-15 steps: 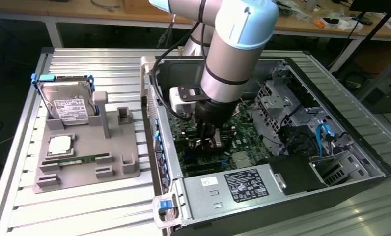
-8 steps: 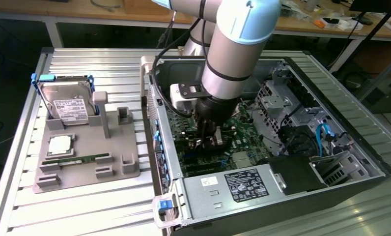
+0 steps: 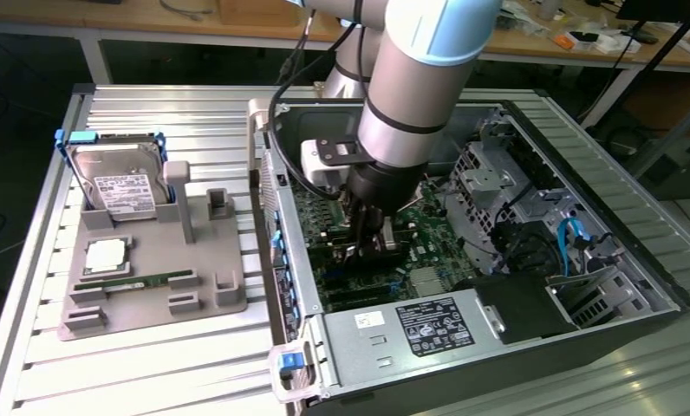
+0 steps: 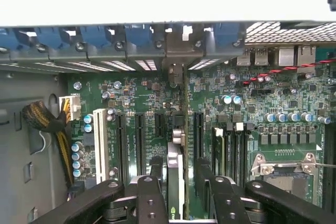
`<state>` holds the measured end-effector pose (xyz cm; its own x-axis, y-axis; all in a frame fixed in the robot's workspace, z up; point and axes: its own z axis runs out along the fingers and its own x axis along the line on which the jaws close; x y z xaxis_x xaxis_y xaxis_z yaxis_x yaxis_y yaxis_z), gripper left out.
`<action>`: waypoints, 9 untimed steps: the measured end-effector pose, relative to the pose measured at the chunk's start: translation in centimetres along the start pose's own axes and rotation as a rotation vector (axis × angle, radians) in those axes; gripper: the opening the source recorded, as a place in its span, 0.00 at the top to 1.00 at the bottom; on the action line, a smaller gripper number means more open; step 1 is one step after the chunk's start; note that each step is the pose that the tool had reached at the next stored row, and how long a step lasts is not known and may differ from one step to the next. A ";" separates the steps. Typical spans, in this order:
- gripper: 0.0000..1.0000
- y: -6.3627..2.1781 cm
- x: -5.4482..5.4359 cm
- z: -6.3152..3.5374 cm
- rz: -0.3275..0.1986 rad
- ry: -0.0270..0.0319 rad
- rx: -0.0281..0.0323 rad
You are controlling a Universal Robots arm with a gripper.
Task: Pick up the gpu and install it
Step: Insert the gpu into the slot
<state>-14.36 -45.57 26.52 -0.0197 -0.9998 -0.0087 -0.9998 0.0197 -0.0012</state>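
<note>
Ribbed metal table (image 3: pixel 148 364), wooden workbench (image 3: pixel 137 17) behind

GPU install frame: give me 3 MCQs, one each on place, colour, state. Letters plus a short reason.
1. Where is the gpu?
A. On the grey tray
B. Edge-on between the gripper fingers, over the motherboard inside the PC case
C. On the power supply

2. What colour are the clips along the case's rear slots?
A. Blue
B. Red
C. Yellow

3. What is the state of the hard drive?
A. Lying inside the case
B. Held by the gripper
C. Propped up in the grey tray

Answers: B, the wrist view shows the card clamped above the slots; A, the clips are blue; C, the exterior view shows it leaning in its tray holder.
</note>
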 end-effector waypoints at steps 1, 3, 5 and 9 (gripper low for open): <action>0.61 0.00 0.0 -0.13 0.000 -0.0001 0.0000; 0.61 0.00 0.0 -0.38 0.000 0.0000 0.0000; 0.61 0.00 0.0 -0.63 0.000 0.0000 0.0000; 0.61 0.00 0.0 -1.09 0.000 0.0000 0.0000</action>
<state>-14.36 -45.54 27.61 -0.0196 -0.9998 -0.0088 -0.9998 0.0197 -0.0012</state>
